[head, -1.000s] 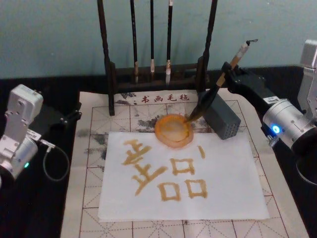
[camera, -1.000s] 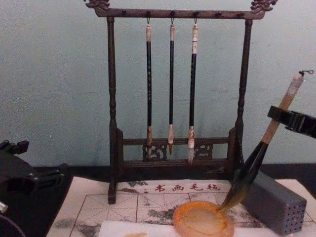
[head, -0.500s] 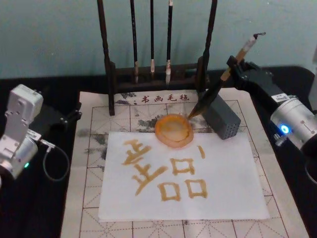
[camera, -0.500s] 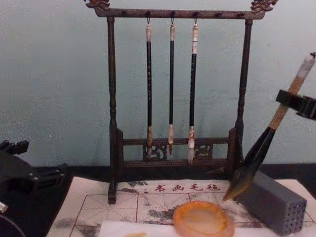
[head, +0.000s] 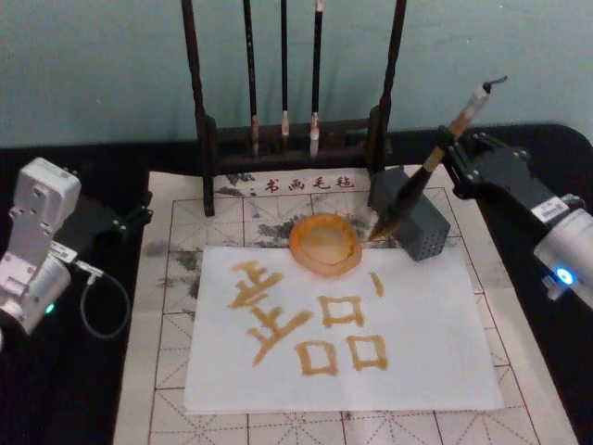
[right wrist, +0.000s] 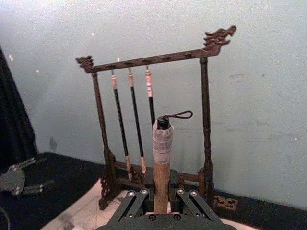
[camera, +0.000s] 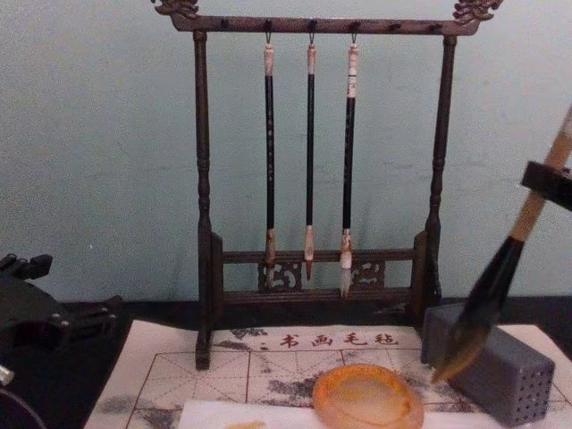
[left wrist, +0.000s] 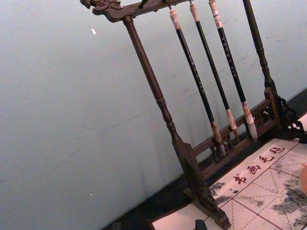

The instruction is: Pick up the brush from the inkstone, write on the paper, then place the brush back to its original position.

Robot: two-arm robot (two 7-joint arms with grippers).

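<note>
My right gripper [head: 447, 151] is clamped on the tan upper handle of the brush [head: 408, 195], upper right in the head view. The brush leans with its cap up and right, and its wet tip hangs just off the right rim of the inkstone [head: 324, 244], in front of the grey block [head: 424, 236]. I cannot tell whether it brushes that block. The paper [head: 435, 362], lower centre, already carries amber strokes, so I judge I am either carrying ink to the next stroke or about to rest the brush back on the dish. Either way I should hold firm, lift the tip clear of the block, and move slowly so nothing drips. My left gripper [head: 125, 220] sits parked at the left edge.
</note>
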